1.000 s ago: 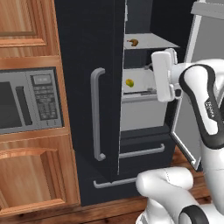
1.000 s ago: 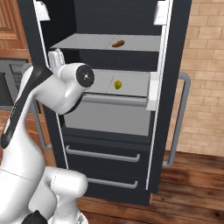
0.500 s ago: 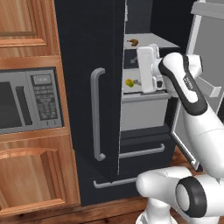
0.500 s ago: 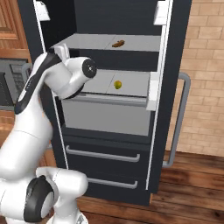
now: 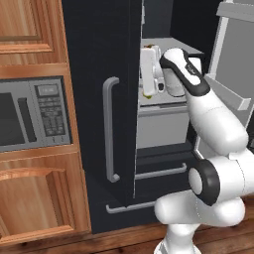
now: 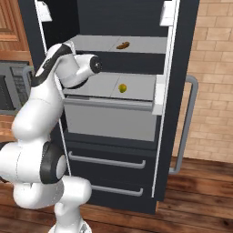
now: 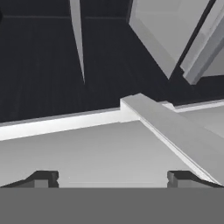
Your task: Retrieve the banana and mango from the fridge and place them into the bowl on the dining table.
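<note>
Hand (image 7: pixel 112 177) wide open, empty

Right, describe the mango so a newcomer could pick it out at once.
Look into the open black fridge, at the two grey-white shelves above its drawers. The mango lies alone on the lower shelf, near the middle. It is smooth, egg-shaped and yellow-green, unlike the curved brownish banana on the shelf above.

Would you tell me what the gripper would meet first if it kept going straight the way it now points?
Probably the inside of the fridge door. In the hand view the open gripper looks toward that door's grey, white-rimmed inner panel; depth is unclear.
</note>
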